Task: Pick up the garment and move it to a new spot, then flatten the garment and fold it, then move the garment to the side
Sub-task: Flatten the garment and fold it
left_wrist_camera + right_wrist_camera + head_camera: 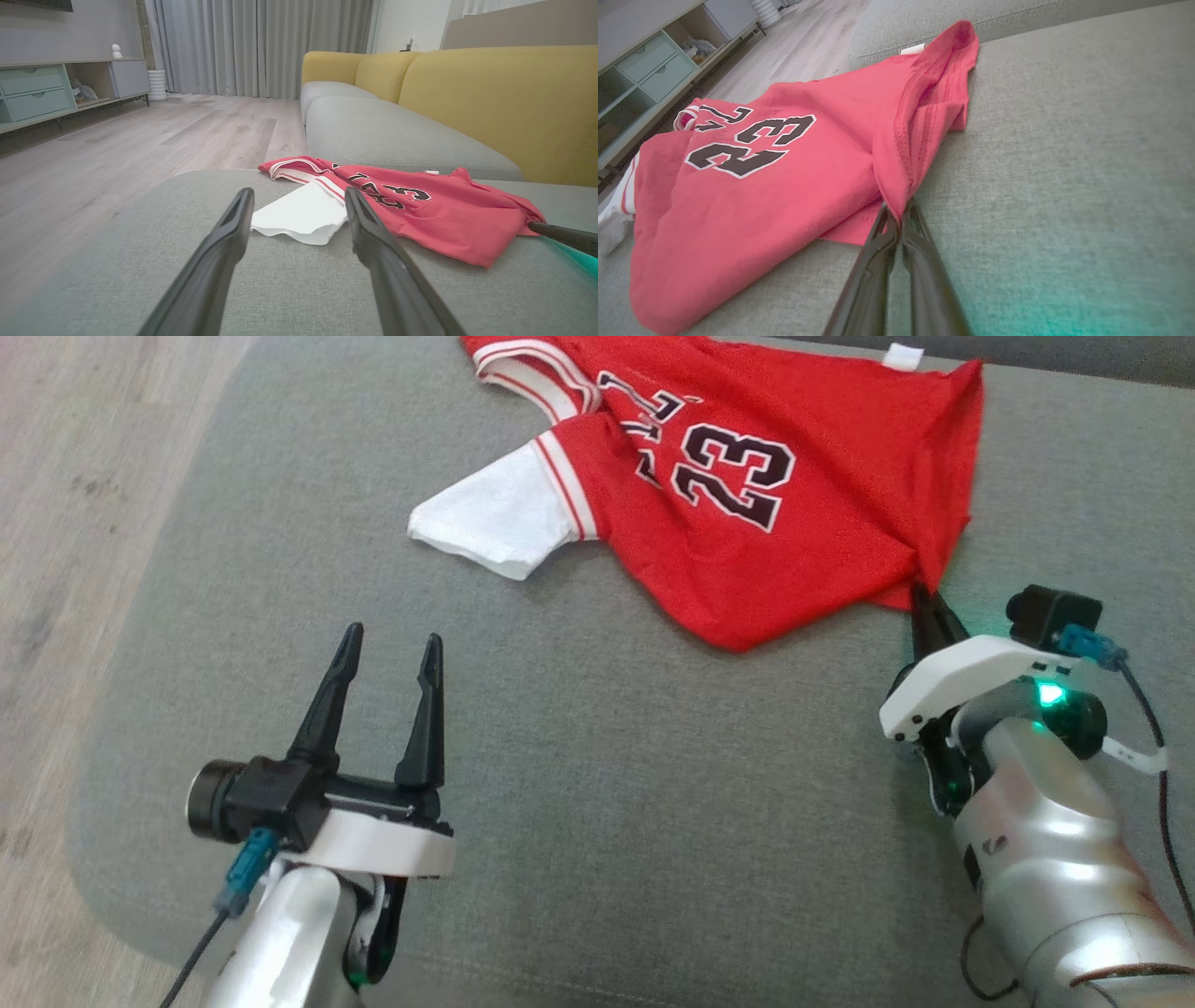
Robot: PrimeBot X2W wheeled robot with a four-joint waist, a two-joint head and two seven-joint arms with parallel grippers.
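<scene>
You see a red jersey [822, 523] lying crumpled on a grey sofa cushion [607, 784]. Its black, white-edged number 23 [738, 476] is plain to read, but the lettering [644, 411] above it is folded over and illegible, and the white tag [903, 355] at its far edge is too small to make out. Your right hand [924, 590] is clenched on the jersey's near corner, fabric bunched between its fingers, while your left hand [392, 646] is released, fingers spread over bare cushion, apart from the white sleeve [495, 518].
</scene>
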